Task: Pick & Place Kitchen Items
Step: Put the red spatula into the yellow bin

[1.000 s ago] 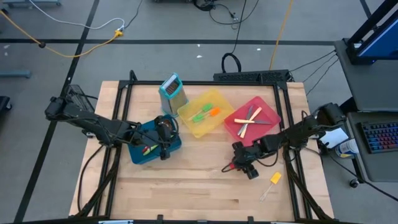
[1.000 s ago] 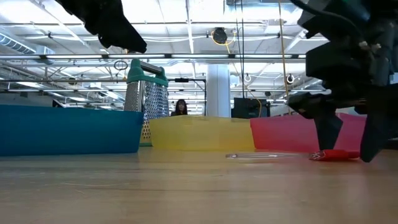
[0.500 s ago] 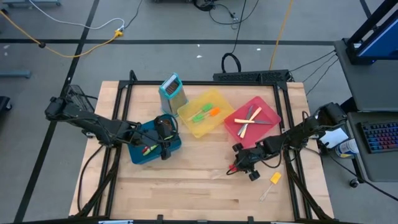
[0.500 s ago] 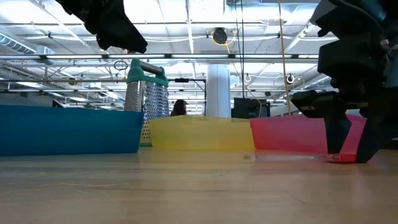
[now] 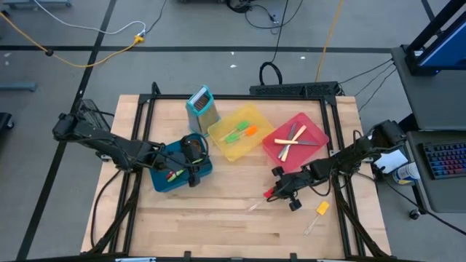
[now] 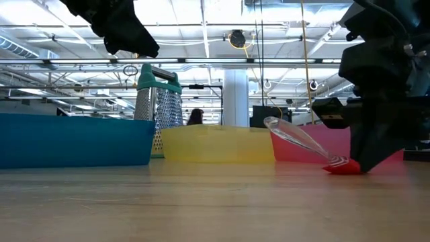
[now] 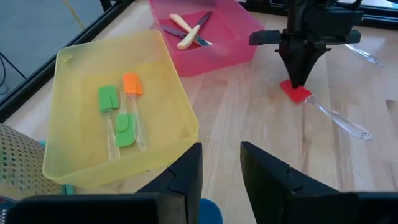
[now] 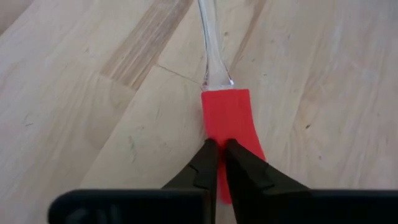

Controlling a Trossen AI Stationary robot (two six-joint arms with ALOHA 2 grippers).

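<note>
A red-headed mini spatula (image 5: 263, 196) with a clear handle lies right of the table's middle, and my right gripper (image 5: 272, 192) is shut on its head. In the low view the clear handle (image 6: 295, 140) slants up off the wood. My left gripper (image 7: 221, 180) hovers open over the blue bin (image 5: 175, 175), holding nothing. Green and orange spatulas (image 7: 121, 112) lie flat in the yellow bin (image 5: 256, 145). A yellow-headed spatula (image 5: 321, 208) lies flat on the table, near the right edge. My right gripper pinches the free end of the spatula's red head (image 8: 229, 121) between its two fingertips. The fingers (image 8: 205, 163) come down at a slant from above and lie along the spatula. The head (image 6: 342, 166) stays down at the table, while the handle tilts up clear of it.
The red bin (image 5: 313, 124) with cream-handled knives stands just beyond my right gripper. An upright teal-framed grater (image 5: 202, 105) stands at the back, left of the yellow bin. Bare wood (image 5: 218, 225) spreads along the table's near side.
My right gripper has shut on the red spatula head. The spatula, flat on the table before, now has its clear handle tipped up off the wood while the head stays low.
</note>
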